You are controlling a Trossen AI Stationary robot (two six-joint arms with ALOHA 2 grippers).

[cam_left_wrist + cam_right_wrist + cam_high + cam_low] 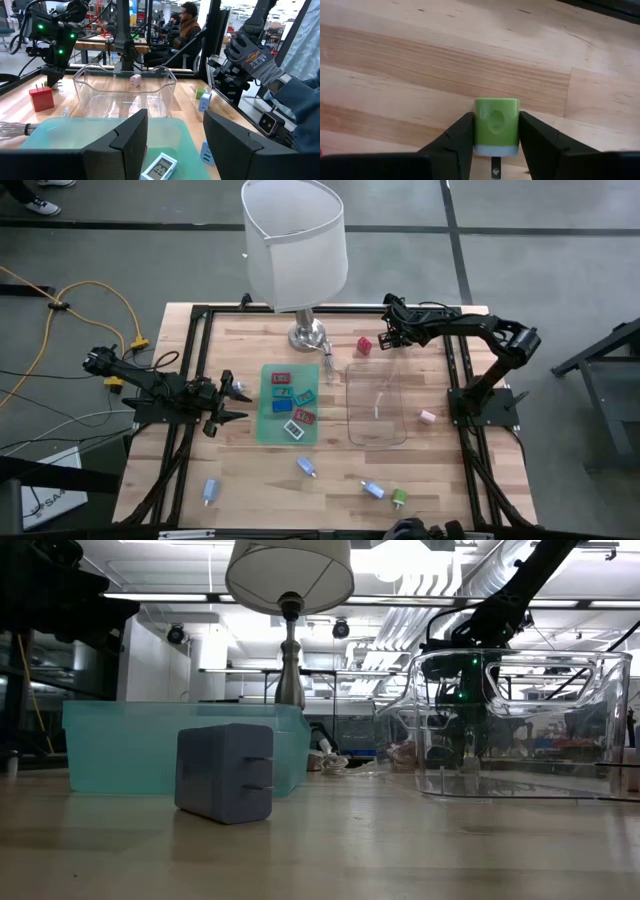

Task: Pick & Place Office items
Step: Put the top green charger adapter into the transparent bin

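Two arms work at the wooden table (430,470). With the clear tray (376,402) as reference: the right gripper (495,131) sits just beyond its far edge, beside the red block (364,346), fingers clamped against both sides of a green block (495,125). The left gripper (235,402) waits just to the left of the green bin (288,404), fingers (127,135) spread and holding nothing. Several flat pieces lie in that bin; a pink piece (427,417) rests just beside the tray.
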